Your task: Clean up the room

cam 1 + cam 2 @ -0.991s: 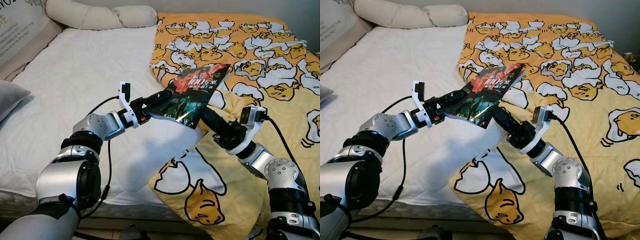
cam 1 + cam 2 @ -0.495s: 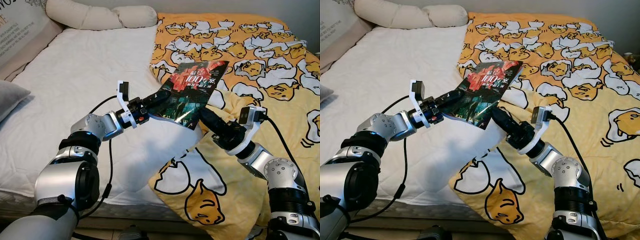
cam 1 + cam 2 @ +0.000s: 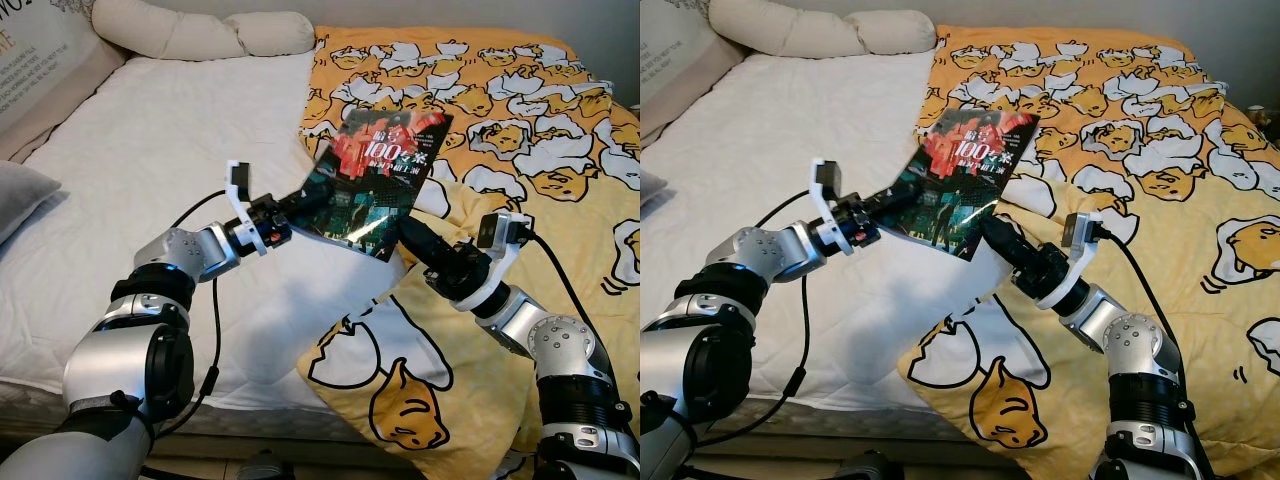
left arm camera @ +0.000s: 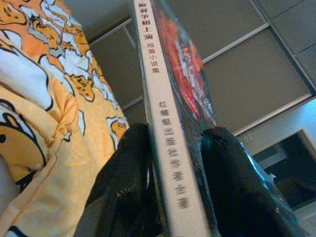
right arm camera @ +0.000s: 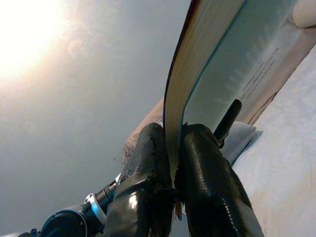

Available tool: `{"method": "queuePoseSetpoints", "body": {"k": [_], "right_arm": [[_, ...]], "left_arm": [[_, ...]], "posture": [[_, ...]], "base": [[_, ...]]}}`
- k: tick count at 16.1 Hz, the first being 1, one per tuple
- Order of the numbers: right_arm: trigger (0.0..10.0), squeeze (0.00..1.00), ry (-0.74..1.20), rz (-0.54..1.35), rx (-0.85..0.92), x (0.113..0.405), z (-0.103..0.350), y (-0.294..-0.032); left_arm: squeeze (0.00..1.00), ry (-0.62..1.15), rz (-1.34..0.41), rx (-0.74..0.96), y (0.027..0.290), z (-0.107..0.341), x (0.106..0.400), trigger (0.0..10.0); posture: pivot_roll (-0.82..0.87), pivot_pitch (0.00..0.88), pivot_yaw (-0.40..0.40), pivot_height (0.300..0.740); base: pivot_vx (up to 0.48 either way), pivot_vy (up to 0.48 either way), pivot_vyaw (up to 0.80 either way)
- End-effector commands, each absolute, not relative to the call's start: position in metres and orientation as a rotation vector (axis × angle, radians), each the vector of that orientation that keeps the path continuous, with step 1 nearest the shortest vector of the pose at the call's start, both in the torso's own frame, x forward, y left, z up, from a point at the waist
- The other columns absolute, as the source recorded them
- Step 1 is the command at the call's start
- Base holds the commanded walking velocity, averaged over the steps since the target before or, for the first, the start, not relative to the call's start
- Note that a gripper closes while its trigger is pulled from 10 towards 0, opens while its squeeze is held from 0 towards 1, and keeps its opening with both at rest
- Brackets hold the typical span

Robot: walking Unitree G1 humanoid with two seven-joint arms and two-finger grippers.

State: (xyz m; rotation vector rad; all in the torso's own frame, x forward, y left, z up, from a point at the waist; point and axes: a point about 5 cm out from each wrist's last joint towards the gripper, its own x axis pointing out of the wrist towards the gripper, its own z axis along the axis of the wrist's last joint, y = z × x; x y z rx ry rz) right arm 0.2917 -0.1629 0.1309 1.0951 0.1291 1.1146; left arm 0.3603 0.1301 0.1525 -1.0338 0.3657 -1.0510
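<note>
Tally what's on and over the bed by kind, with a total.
Books: 1, the book, held over the bed with the left hand and right hand both shut on it
Blankets: 1, the yellow blanket
Pillows: 3, white pillow, printed pillow, grey pillow
Total: 5

You see two silver arms built from rounded metallic segments, with black ribbed joints between them. The left arm [image 3: 150, 330] has a large round black cap at the elbow and a thin black cable looping from the forearm down past that joint. A white bracket with a small black camera block sits at its wrist, with a spot of red just ahead of it. The right arm [image 3: 560, 360] carries a matching white bracket and black camera block, and a black cable arcs back from it. Each gripper has two long, glossy black fingers [image 4: 123, 197].
</note>
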Motion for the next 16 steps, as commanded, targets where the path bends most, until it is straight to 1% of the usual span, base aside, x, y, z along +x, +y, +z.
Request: {"method": "queuePoseSetpoints", "body": {"k": [1,8,9,10,11,13,14,15,16], "right_arm": [[0.0,0.00,0.088,1.153,1.076,0.294,0.139,-0.161],[0.0,0.00,0.090,1.115,1.028,0.294,0.135,-0.163],[5.7,0.00,0.088,1.101,1.008,0.295,0.134,-0.164],[8.4,0.00,0.086,1.087,0.988,0.295,0.133,-0.164],[10.0,0.00,0.087,1.074,0.979,0.295,0.133,-0.165],[10.0,0.00,0.091,1.046,0.969,0.294,0.129,-0.167],[10.0,0.55,0.114,1.012,0.959,0.292,0.124,-0.168],[10.0,0.96,0.124,0.998,0.954,0.291,0.122,-0.168],[10.0,1.00,0.138,0.957,0.946,0.291,0.118,-0.169]], "left_arm": [[0.00,0.334,-1.064,-1.034,0.135,0.156,0.360,0.0],[0.00,0.300,-1.054,-1.005,0.145,0.154,0.356,0.0],[0.00,0.297,-1.052,-0.972,0.146,0.154,0.354,0.0],[0.00,0.294,-1.045,-0.937,0.148,0.154,0.351,0.0],[0.00,0.292,-1.040,-0.914,0.149,0.154,0.349,0.0],[0.00,0.268,-1.029,-0.851,0.150,0.155,0.341,0.0],[0.00,0.215,-0.983,-0.805,0.151,0.157,0.336,0.0],[0.00,0.201,-0.970,-0.789,0.151,0.158,0.335,0.0],[0.00,0.189,-0.919,-0.765,0.153,0.160,0.333,0.0]], "posture": [[0.06,0.000,0.051,0.740],[0.06,0.000,0.057,0.740],[0.05,0.000,0.060,0.740],[0.05,0.000,0.062,0.740],[0.05,0.000,0.062,0.740],[0.05,0.000,0.058,0.740],[0.05,0.000,0.054,0.740],[0.05,0.000,0.053,0.740],[0.05,0.000,0.049,0.740]], "base": [[0.000,0.000,0.00],[0.000,0.000,0.00],[0.000,0.000,0.00],[0.000,0.000,0.00],[0.000,0.000,0.00],[0.000,0.000,0.00],[0.000,0.000,0.00],[0.000,0.000,0.00],[0.000,0.000,0.00]]}}
